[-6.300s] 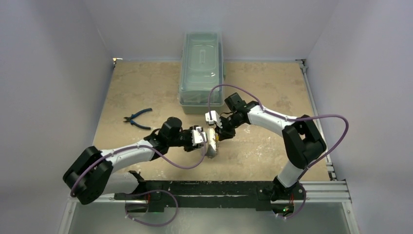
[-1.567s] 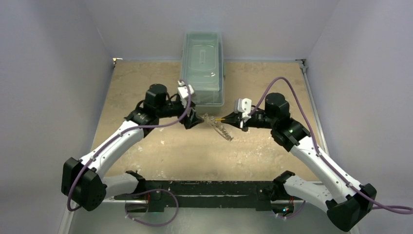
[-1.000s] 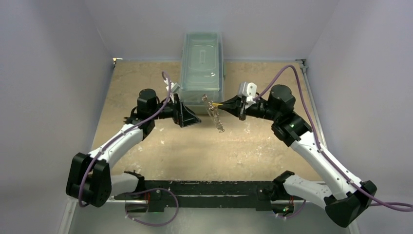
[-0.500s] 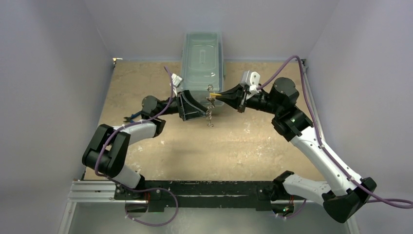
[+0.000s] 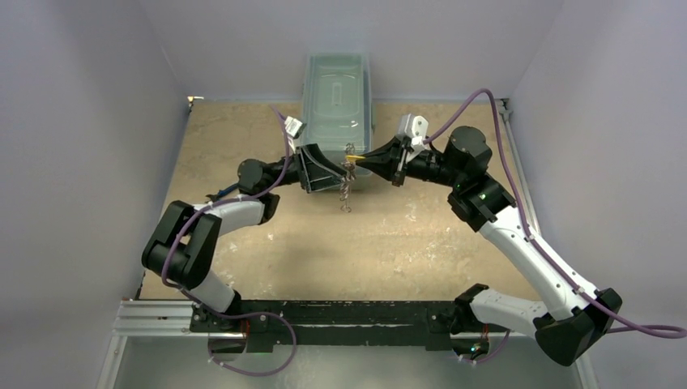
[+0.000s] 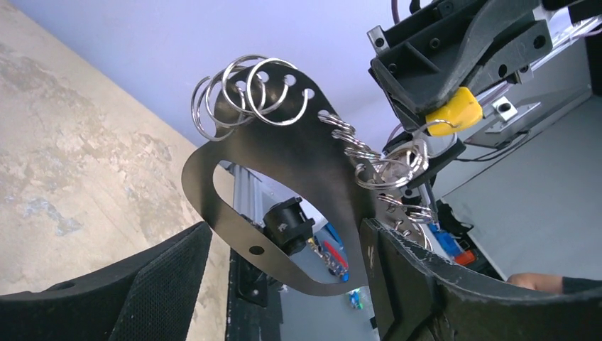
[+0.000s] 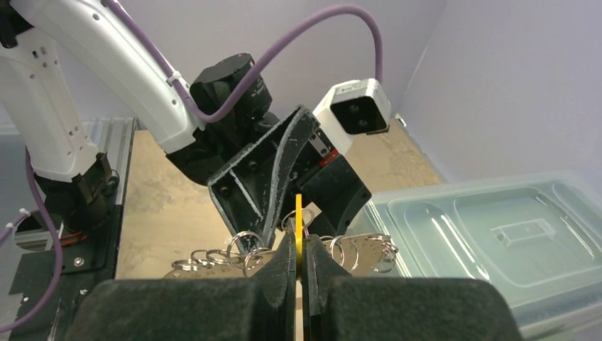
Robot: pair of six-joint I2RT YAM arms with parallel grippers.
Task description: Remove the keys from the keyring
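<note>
- With the right gripper [image 7: 299,245] fingers [image 7: 266,280], clamping shut on the yellow-headed key [image 7: 299,217], gripping its head edge-on.
- With the left gripper [image 5: 322,168] fingers [image 6: 152,284], standing wide apart, flanking the keyring and brushing its rim on one side.
- Hovering both grippers tip to tip above the beige table [image 5: 243,134], just in front of the clear lidded storage box [image 5: 336,81].
- Hanging the keyring [image 6: 312,163], a flat loop with punched holes, off the pinched key, clear of the tabletop.
- Dangling small silvery split rings [image 6: 245,92] threaded along the loop's edge.
</note>
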